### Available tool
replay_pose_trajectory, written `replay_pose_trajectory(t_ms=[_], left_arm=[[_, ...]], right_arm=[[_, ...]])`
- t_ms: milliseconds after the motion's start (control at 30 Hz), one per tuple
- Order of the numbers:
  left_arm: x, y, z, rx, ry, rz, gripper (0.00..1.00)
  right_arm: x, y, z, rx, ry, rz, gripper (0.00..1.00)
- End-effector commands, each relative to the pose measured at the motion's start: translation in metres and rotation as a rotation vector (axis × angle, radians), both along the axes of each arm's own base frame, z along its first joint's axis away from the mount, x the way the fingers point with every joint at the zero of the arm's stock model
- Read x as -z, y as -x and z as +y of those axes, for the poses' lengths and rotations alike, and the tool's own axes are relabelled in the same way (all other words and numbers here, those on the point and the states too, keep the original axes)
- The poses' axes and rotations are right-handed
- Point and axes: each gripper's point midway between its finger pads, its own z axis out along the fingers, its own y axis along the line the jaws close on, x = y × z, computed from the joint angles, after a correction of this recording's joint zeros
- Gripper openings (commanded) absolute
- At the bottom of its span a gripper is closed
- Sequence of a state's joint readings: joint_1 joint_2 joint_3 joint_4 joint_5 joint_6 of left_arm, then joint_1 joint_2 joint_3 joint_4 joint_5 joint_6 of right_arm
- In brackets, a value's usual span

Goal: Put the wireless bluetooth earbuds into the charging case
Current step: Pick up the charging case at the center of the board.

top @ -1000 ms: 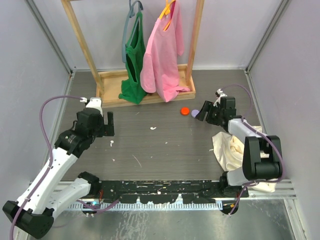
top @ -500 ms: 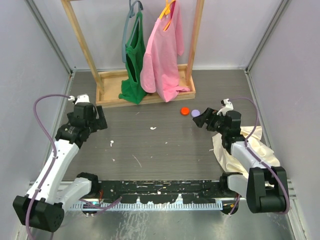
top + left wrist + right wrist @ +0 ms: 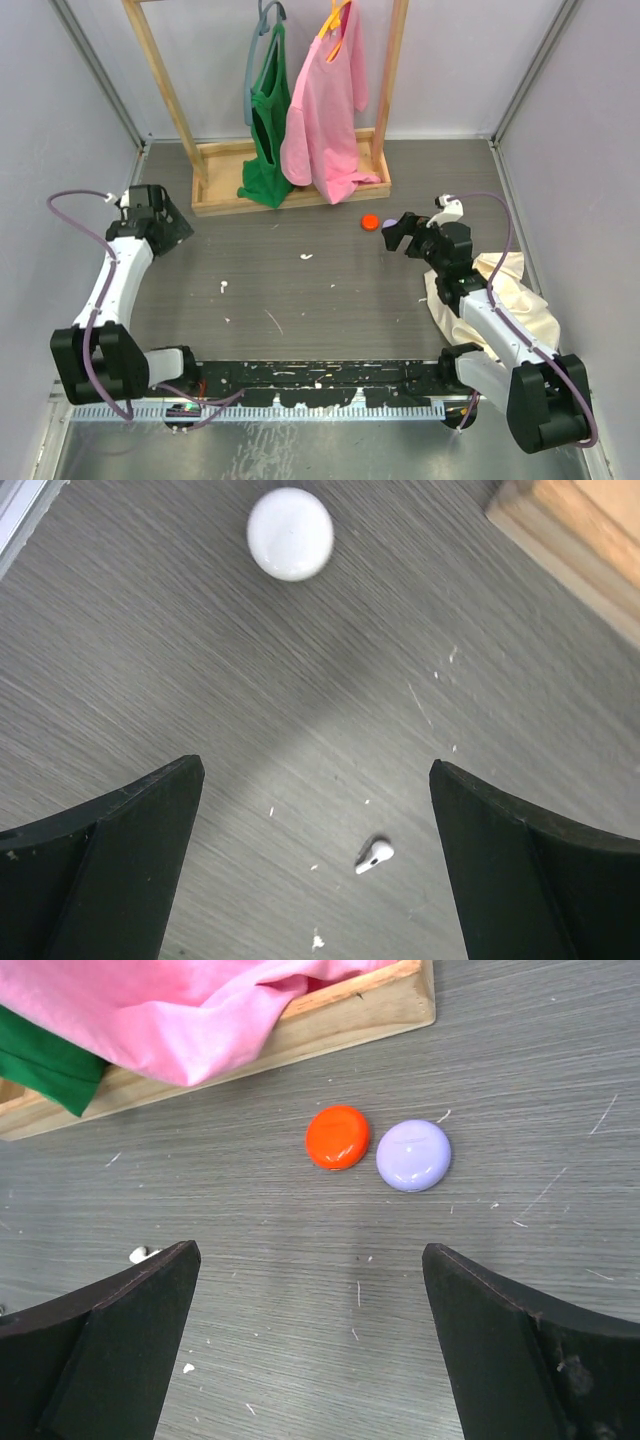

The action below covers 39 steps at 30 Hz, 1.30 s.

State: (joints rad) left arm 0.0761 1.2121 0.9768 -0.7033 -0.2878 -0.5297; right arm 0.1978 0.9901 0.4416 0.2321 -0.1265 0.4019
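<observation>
L gripper (image 3: pixel 315 770) is hovering fully open, gripping nothing. One earbud (image 3: pixel 374 854) is lying on the tabletop (image 3: pixel 150 660) to the right of the gripper, w/ a white round disc (image 3: pixel 290 534) well apart. R gripper (image 3: pixel 310 1250) is gaping wide, empty, facing an orange disc (image 3: pixel 338 1137) just beside a lavender disc (image 3: pixel 413 1155).

pale earbud (image 3: pixel 375 854), orange disc (image 3: pixel 338 1137), pink shirt (image 3: pixel 170 1010), green shirt (image 3: pixel 40 1060).

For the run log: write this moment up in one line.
left gripper open, empty, left of earbud | right gripper open, empty, near orange disc, lavender disc | earbud loose on table
</observation>
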Motion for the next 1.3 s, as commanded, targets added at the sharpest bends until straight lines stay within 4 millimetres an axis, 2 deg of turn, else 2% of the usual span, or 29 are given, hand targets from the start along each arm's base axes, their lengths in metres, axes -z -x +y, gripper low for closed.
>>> replay_pose_trajectory(t_ms=[0,133,333,500,833,1133,1267], left_arm=[[-0.011,-0.032,0.021,-0.176,0.085,-0.095,0.98],[0.003,-0.045,0.039,-0.29,0.118,-0.067,0.98],[0.035,-0.059,0.059,-0.406,0.154,0.012,0.98],[0.051,-0.071,0.073,-0.458,0.183,0.046,0.99],[0.075,-0.09,0.087,-0.497,0.198,0.104,0.95],[0.096,-0.092,0.093,-0.496,0.191,0.165,0.84],[0.108,-0.091,0.091,-0.483,0.206,0.2,0.8]], right_arm=[[-0.024,-0.01,-0.008,0.052,0.051,-0.073,1.0],[-0.019,-0.01,-0.016,0.099,0.078,-0.056,1.0],[-0.017,-0.01,-0.015,0.091,0.092,-0.049,1.0],[-0.017,-0.01,-0.014,0.078,0.097,-0.047,1.0],[-0.013,-0.011,-0.014,0.074,0.108,-0.036,1.0],[-0.009,-0.011,-0.011,0.061,0.111,-0.029,1.0],[-0.01,-0.01,-0.003,0.011,0.098,-0.043,0.99]])
